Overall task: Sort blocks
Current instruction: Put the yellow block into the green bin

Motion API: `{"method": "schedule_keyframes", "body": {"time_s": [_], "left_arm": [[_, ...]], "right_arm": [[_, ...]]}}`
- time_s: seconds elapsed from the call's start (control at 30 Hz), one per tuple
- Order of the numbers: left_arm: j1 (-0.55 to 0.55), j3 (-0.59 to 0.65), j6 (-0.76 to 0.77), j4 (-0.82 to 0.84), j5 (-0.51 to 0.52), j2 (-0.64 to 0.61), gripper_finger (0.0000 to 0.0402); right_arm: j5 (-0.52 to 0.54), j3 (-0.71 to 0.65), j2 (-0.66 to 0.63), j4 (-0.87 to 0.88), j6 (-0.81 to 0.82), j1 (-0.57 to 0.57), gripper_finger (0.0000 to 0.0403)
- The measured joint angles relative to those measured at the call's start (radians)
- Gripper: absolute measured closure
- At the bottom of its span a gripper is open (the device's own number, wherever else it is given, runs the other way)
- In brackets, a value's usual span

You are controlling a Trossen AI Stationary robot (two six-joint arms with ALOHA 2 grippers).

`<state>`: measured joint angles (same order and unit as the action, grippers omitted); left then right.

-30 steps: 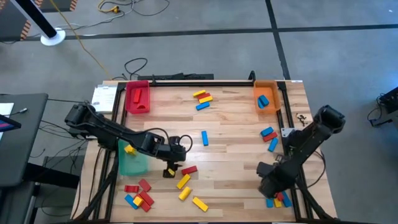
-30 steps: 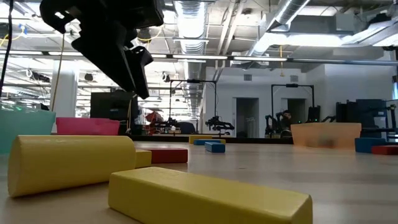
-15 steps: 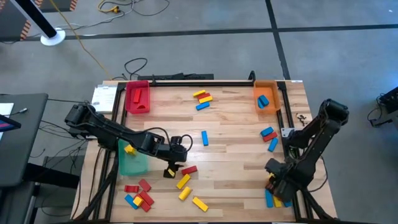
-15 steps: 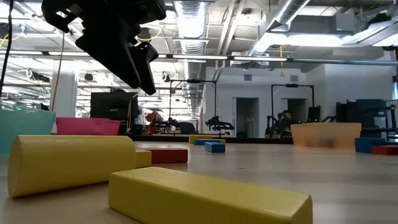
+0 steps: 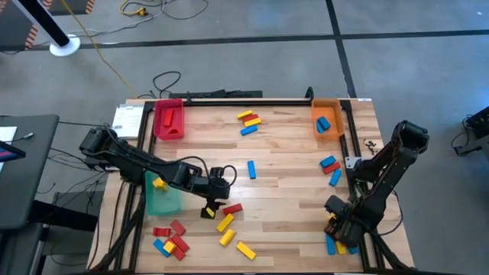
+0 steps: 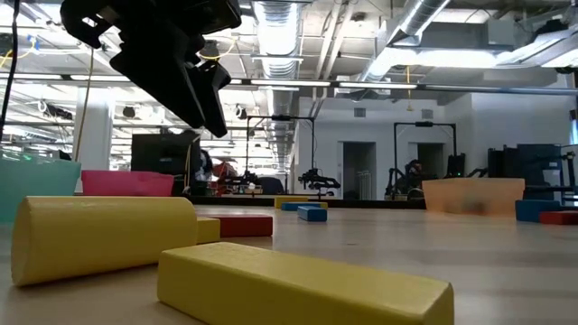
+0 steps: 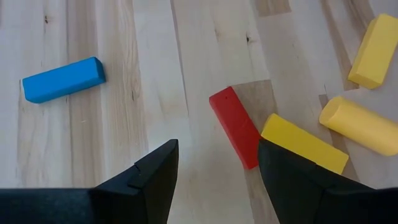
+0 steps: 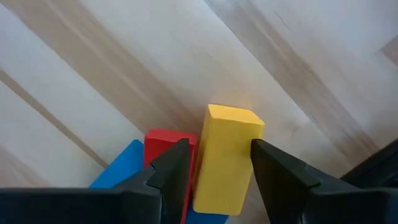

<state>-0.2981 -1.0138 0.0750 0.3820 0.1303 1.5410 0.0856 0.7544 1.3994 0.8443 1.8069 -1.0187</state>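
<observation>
**Both tools low over scattered blocks**

Wooden tabletop [image 5: 283, 160] fills the lower middle of my overhead view, with blocks strewn across it. I see the left tool [image 7: 214, 180] hovering with its fingers spread and nothing between them; a red block [image 7: 234, 127] lies just ahead of it, touching a yellow block [image 7: 303, 144], and a blue block [image 7: 62, 79] sits well apart to the other side. My right tool [image 8: 217, 171] has its fingers [image 8: 168, 168] on either side of an upright yellow bar [image 8: 225, 155], with a red bar [image 8: 163, 143] just beside it; whether it truly clamps the bar, I cannot tell.
</observation>
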Motion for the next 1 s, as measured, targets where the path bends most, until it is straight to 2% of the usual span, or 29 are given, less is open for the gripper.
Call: {"method": "schedule_keyframes", "body": {"time_s": [0.3, 0.6, 0.87, 1.0], "left_arm": [[0.0, 0.0, 0.0, -0.001, 0.0, 0.0, 0.0189], [0.0, 0.0, 0.0, -0.005, 0.0, 0.0, 0.0189], [0.0, 0.0, -0.003, -0.008, 0.0, 0.0, 0.0189], [0.0, 0.0, -0.003, -0.008, 0.0, 0.0, 0.0189]], "right_arm": [[0.012, -0.004, -0.041, 0.023, 0.002, 0.0, 0.0203], [0.021, -0.005, -0.031, 0.048, -0.002, 0.0, 0.0156], [0.021, -0.07, -0.029, -0.076, -0.001, 0.001, 0.0154], [0.022, -0.084, -0.031, -0.064, -0.003, 0.02, 0.016]]}}
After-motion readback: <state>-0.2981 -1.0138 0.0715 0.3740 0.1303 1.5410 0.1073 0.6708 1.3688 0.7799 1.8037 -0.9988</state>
